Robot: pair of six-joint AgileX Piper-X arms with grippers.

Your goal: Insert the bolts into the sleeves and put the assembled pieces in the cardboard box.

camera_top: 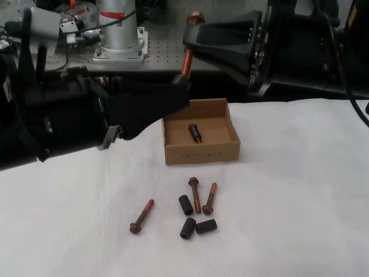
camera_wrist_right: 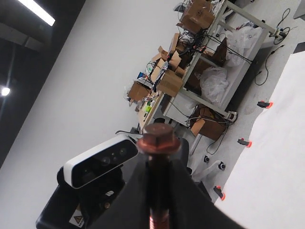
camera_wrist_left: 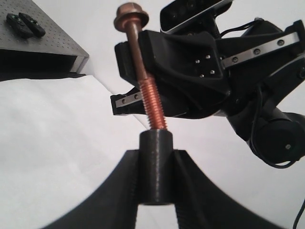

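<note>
Inside sleeve [camera_wrist_left: 155,164], bolt [camera_wrist_left: 150,100] tip hidden; depth unclear

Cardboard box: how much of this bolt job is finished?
Done: one assembled piece lies in the cardboard box. In hand: the left gripper holds a sleeve, the right gripper a bolt whose tip meets the sleeve's opening. Left: three loose bolts and three loose sleeves on the white cloth.

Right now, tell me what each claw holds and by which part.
Left claw: black sleeve, gripped by its sides. Right claw: copper bolt, gripped on the shank below the head.
</note>
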